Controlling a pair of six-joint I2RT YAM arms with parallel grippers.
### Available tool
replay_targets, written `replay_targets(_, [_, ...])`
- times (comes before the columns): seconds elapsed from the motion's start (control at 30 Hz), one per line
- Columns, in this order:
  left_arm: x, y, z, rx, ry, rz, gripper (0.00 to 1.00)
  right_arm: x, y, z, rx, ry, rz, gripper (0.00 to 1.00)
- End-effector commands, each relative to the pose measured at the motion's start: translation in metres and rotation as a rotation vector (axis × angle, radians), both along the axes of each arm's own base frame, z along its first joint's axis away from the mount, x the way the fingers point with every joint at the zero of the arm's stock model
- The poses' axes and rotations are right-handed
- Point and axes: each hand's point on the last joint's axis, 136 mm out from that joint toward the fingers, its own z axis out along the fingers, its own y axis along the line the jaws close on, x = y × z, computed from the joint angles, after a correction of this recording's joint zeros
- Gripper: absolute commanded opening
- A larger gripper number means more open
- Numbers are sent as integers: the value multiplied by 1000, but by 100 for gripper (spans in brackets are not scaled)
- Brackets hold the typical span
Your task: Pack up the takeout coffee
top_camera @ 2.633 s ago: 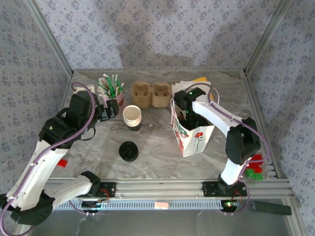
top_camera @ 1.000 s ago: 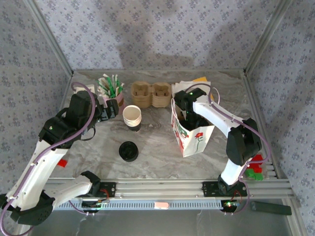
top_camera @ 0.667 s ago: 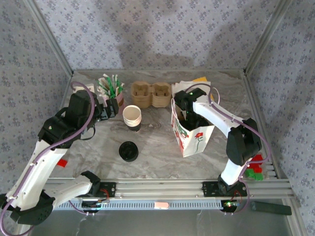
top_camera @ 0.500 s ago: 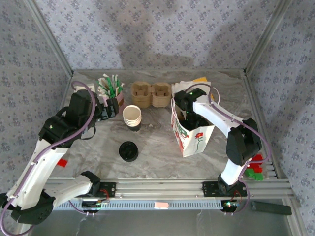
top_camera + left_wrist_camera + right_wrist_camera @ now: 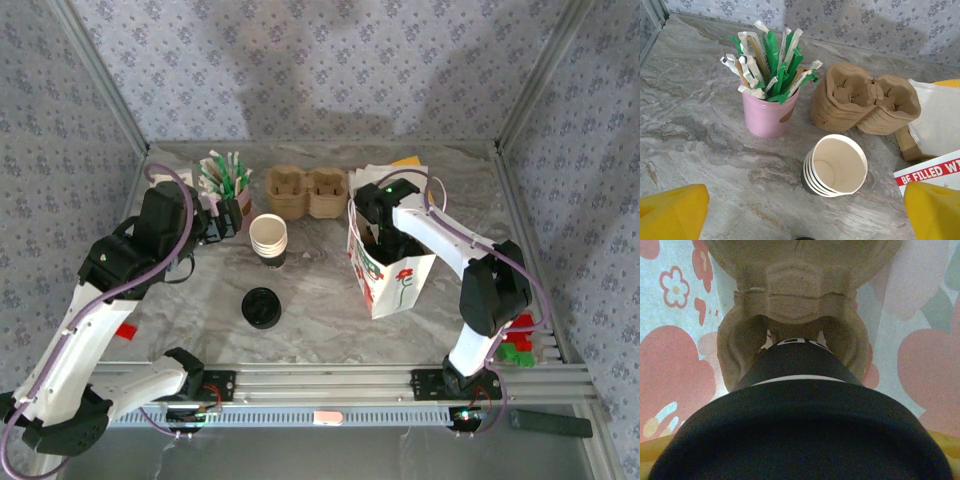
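The takeout coffee [image 5: 800, 440], a dark cup under a round black lid, fills the lower half of the right wrist view. Its base sits in a pocket of a brown cardboard carrier [image 5: 805, 300] inside the flower-printed paper bag [image 5: 400, 280]. My right gripper [image 5: 383, 240] reaches down into the bag's open top and is shut on the coffee at its lid. My left gripper [image 5: 802, 220] hangs open and empty above the table, near a stack of lidless paper cups [image 5: 836, 165], with its yellow fingertips [image 5: 670, 212] wide apart.
A loose black lid [image 5: 261, 307] lies in front of the stack of cups [image 5: 268, 238]. A pink cup of wrapped stirrers [image 5: 769, 112] and a pile of brown carriers [image 5: 865, 102] stand at the back. White napkins [image 5: 940, 125] lie behind the bag.
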Motion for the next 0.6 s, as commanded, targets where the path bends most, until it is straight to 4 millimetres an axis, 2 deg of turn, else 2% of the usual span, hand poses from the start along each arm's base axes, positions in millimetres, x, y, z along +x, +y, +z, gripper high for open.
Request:
replay_targets(0.0, [-1, 0, 10, -5, -15, -9, 100, -1, -3, -1, 5, 3, 2, 89])
replay_targets(0.57, [0, -1, 11, -2, -10, -3, 100, 7, -3, -12, 11, 6, 2, 89])
